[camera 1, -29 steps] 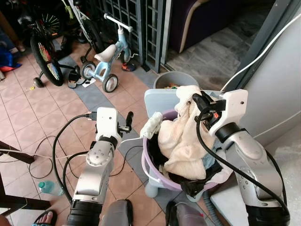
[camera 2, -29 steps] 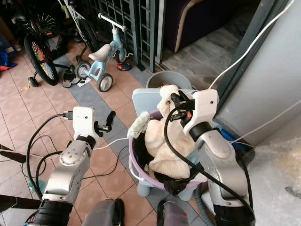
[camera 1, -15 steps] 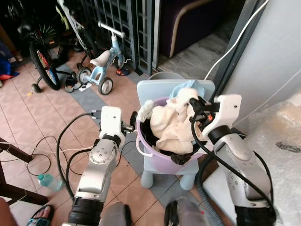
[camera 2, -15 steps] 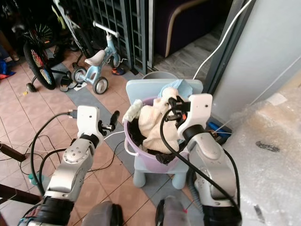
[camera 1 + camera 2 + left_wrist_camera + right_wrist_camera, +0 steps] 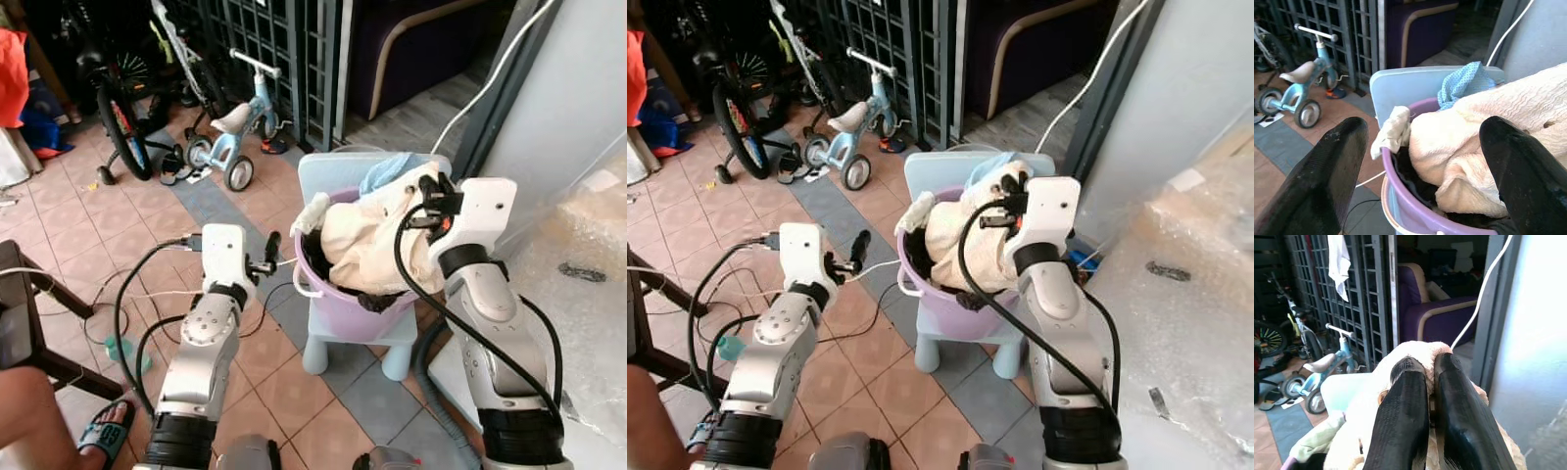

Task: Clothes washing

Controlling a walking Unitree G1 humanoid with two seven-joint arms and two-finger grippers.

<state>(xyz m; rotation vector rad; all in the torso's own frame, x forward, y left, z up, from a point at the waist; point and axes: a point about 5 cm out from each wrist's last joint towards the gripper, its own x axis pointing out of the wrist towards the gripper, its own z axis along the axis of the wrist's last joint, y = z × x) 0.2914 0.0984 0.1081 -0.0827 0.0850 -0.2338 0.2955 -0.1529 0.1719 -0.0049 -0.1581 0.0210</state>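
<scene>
A purple laundry basket (image 5: 338,304) full of clothes stands on a small light-blue chair (image 5: 358,338). A cream towel (image 5: 367,235) rises out of it, and my right gripper (image 5: 431,201) is shut on the towel's upper edge (image 5: 1415,350) above the basket's far right side. A blue dotted cloth (image 5: 387,171) lies behind the towel, and a white cloth (image 5: 313,211) hangs over the rim. My left gripper (image 5: 266,257) is open with nothing in it, held just left of the basket (image 5: 1396,191) and facing it.
A child's tricycle (image 5: 235,122), a bicycle (image 5: 118,108) and a metal gate (image 5: 284,39) stand behind. Cables and a bottle (image 5: 122,348) lie on the tiled floor at the left. A person's sandalled foot (image 5: 103,436) is at the lower left. Bubble wrap (image 5: 598,225) covers something on the right.
The camera has shifted and drawn back. My right gripper stays shut on the cream towel, which still rises out of the basket. The left gripper stays open beside the basket.
</scene>
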